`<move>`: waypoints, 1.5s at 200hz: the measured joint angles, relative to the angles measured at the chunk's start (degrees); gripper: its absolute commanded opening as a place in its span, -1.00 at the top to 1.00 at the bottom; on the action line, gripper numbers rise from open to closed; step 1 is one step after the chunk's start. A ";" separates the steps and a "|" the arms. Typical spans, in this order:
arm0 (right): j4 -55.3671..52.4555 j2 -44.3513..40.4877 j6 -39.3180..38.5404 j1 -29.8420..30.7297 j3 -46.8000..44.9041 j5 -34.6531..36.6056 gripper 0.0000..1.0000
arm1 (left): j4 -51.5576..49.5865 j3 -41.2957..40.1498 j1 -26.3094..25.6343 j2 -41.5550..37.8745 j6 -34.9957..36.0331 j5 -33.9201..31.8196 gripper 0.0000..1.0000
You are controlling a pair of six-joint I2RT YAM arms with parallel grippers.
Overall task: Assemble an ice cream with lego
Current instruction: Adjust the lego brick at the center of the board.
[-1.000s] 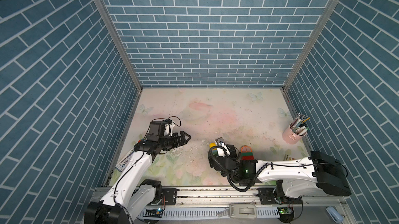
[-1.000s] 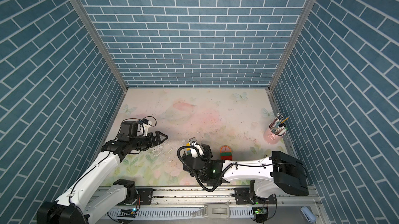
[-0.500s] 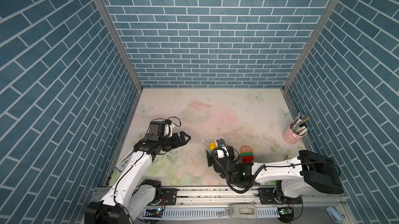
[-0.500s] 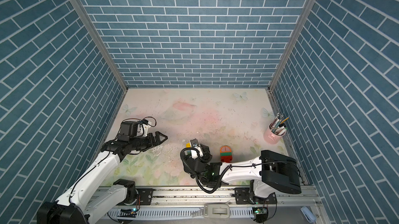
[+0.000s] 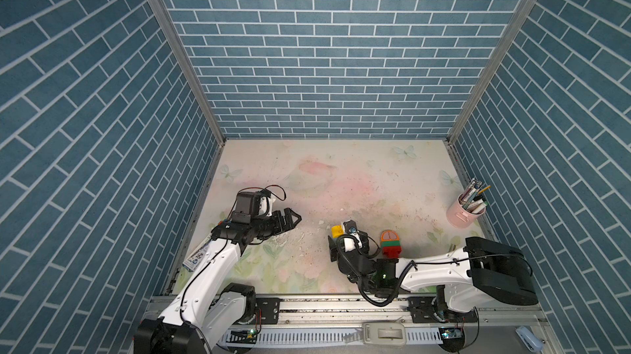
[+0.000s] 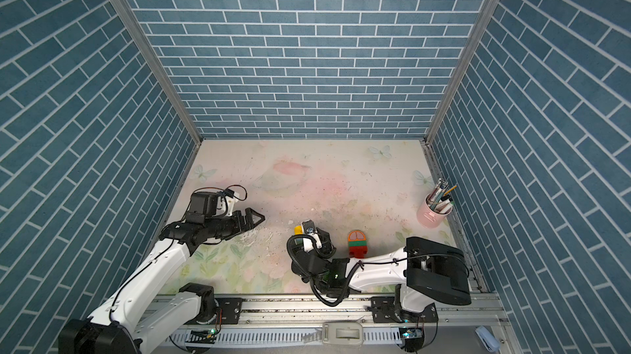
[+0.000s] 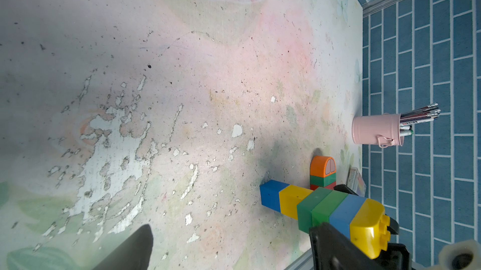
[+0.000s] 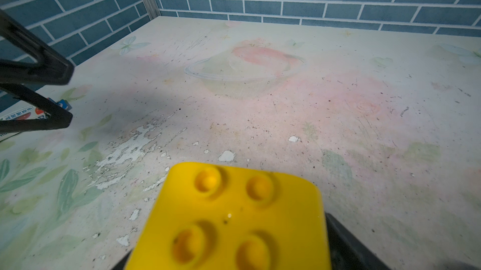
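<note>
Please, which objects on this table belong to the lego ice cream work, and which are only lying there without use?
Belong to the job:
- tall lego stack, blue, yellow and green bricks with a yellow top
- short lego stack, orange over green over red

Just lying about:
- pink cup of pens
- flat printed pack beside the left arm

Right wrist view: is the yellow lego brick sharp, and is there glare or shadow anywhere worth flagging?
Right wrist view: the yellow lego brick is soft, too close to the lens; a soft shadow crosses the table. Left wrist view: glare streaks that brick atop the lego stack; the table is sharp.
</note>
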 measured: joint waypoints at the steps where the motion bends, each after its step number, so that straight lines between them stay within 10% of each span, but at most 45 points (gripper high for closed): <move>1: 0.00 0.00 -0.04 0.00 0.00 0.00 -0.68 | 0.00 0.00 0.00 0.00 -0.02 0.00 -0.99; 120: 0.37 0.17 -1.49 0.00 -0.24 0.17 0.31 | -0.59 0.00 0.11 -0.63 0.20 -0.22 -0.99; 168: -15.08 -4.57 -2.14 -0.81 6.47 -2.21 0.75 | -0.70 0.00 0.11 -0.63 0.24 -0.22 -0.99; 300: -77.22 0.76 1.77 -19.39 42.47 -44.11 0.94 | -0.85 0.31 0.42 -1.62 0.39 -0.24 -0.99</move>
